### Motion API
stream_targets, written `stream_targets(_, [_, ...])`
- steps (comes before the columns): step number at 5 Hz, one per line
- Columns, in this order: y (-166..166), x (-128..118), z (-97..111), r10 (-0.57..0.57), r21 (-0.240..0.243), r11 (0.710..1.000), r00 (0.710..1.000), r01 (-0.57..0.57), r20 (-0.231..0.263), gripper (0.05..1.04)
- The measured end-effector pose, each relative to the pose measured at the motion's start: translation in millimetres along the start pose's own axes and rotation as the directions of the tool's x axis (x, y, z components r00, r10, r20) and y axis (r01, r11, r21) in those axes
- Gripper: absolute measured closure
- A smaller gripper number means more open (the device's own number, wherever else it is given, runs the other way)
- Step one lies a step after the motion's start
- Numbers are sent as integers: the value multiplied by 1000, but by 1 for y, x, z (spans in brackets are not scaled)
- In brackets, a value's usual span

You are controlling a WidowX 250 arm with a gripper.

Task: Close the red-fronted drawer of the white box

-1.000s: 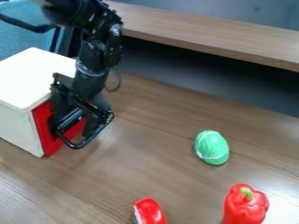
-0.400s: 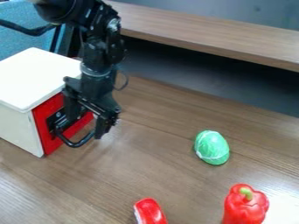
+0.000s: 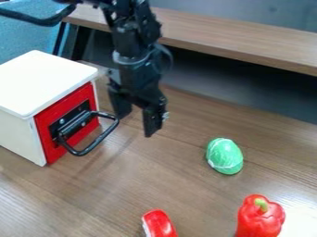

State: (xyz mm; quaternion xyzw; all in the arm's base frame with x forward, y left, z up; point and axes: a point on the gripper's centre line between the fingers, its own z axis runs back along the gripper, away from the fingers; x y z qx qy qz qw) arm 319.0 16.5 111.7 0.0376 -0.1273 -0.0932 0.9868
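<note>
Box with a smooth, flat white top and pale side walls sits on the wood-grained desk, apparently turned so that its flat red front faces the open working area. Its black handle, a rounded loop that looks like metal, juts out from a dark plate on that front, presumably to leave room for gripping. The claw hangs beyond the red front, near the handle's outer end; whether the two touch is hard to tell. Its fingers stand moderately apart, with nothing held between them. The arm above it is black and jointed, dropping steeply, which probably suits work close to the box's front.

Farther out from the box, past the claw, lies a glossy green egg-like piece with thin white lines. Farther still, toward the near side, a shiny red pepper with lobed sides and a green stem stands upright, likely steadied by its broad shape. Nearer the box than the pepper is a rounded red object with a white strip, cut off by the view's edge. Behind the box runs a long wooden ledge.
</note>
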Motion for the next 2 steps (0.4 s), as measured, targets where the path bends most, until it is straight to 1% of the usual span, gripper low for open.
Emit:
stream_targets(1, [-13, 25, 20, -9, -63, 998, 999, 11, 34, 84])
stream_targets(2, [-19, 42, 17, -25, -121, 992, 1000, 26, 15, 84])
